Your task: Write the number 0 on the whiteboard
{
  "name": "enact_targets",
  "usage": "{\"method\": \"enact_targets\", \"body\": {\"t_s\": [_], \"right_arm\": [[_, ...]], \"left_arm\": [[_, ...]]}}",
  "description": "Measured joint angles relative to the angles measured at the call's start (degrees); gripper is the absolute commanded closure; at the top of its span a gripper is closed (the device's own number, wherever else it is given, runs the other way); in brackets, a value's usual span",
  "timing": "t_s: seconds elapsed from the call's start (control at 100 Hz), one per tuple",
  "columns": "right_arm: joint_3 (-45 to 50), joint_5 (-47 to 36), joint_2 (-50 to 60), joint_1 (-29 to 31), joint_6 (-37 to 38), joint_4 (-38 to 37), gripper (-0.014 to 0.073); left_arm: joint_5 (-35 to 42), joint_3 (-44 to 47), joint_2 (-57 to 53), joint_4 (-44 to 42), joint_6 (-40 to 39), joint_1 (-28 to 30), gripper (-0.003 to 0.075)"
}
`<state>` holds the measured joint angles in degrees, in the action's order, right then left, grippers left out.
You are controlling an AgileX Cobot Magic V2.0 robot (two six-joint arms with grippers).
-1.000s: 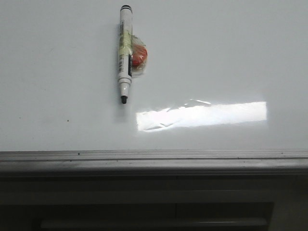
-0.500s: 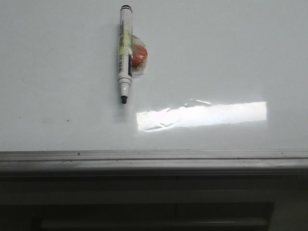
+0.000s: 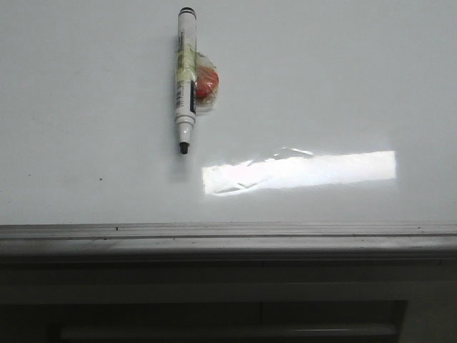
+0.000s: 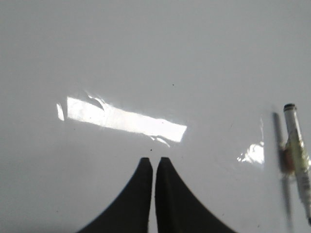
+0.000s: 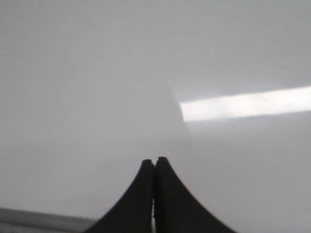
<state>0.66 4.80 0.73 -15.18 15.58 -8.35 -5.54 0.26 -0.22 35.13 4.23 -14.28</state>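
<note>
Lying flat across the front view, the whiteboard (image 3: 321, 86) is seen as a glossy white sheet, bounded along its near side by a grey metal edge strip (image 3: 228, 230). No drawn loop is visible on it in any view, so the number 0 cannot be located; only a tiny dark speck (image 3: 101, 179) is noted on the surface. A bright rectangular glare patch (image 3: 300, 171) is reflected near the middle of the board. A marker (image 3: 186, 78) is laid on the board toward the far left, uncapped, with its black tip (image 3: 184, 148) pointed toward the near edge and its white barrel printed with dark text. A small red object (image 3: 207, 83) wrapped in clear film is pressed against the barrel's right side. Below the edge strip, a dark grey cabinet front (image 3: 228, 314) with a slot is seen. The left gripper (image 4: 154, 161) is held over bare board, its dark fingers almost touching, with only a thin gap left and nothing between them; the marker lies off to one side of it. The right gripper (image 5: 155, 160) is held over the board with its fingers pressed together, empty.
</note>
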Motion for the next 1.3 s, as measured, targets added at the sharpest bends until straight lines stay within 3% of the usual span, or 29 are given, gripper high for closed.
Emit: {"method": "enact_targets", "body": {"t_s": [0.11, 0.29, 0.38, 0.48, 0.55, 0.64, 0.72, 0.77, 0.9, 1.06, 1.16, 1.3], "right_arm": [[0.0, -4.8, 0.0, 0.0, 0.0, 3.5, 0.0662], [0.0, -13.1, 0.0, 0.0, 0.0, 8.4, 0.0659], [-1.4, -9.4, 0.0, 0.0, 0.0, 9.0, 0.0621], [-6.9, -0.2, 0.0, 0.0, 0.0, 8.8, 0.0462], [-11.6, 5.0, 0.0, 0.0, -0.9, 7.8, 0.0311], [-16.8, 9.4, -1.3, 0.0, -3.0, 7.1, 0.0153], [-20.2, 13.0, -4.0, 0.0, -3.8, 6.8, 0.012], [-22.0, 16.0, -6.2, 0.0, -4.0, 6.8, 0.012], [-25.3, 20.8, -11.7, 0.0, -4.1, 6.8, 0.012], [-26.5, 21.9, -16.2, 0.0, -4.1, 6.8, 0.012], [-26.5, 21.9, -17.2, 0.0, -4.1, 6.8, 0.012], [-26.5, 21.9, -17.3, 0.0, -4.1, 6.8, 0.012]], "left_arm": [[2.0, 0.0, 0.0, 6.3, 0.0, 0.0, 0.074], [3.8, 0.0, 0.0, 9.7, -0.1, 0.0, 0.074], [3.0, -0.5, 0.0, 8.1, -0.1, 0.0, 0.0739], [-3.0, -5.1, 0.4, -0.3, 1.2, 0.0, 0.0729], [-9.1, -11.2, 3.2, -7.3, 3.3, 0.0, 0.0662], [-18.1, -19.7, 9.9, -12.2, 5.8, 0.0, 0.0489], [-27.3, -26.3, 18.8, -13.2, 6.8, 0.0, 0.0338], [-32.0, -30.1, 24.4, -12.5, 7.4, 0.0, 0.0302], [-40.7, -39.5, 39.1, -6.4, 12.6, -0.7, 0.0319], [-41.9, -49.0, 52.1, -4.3, 13.8, -8.6, 0.0382], [-41.0, -53.6, 58.8, -9.0, 9.7, -15.6, 0.0385], [-36.8, -57.8, 65.6, -19.8, -2.7, -25.7, 0.0384]]}}
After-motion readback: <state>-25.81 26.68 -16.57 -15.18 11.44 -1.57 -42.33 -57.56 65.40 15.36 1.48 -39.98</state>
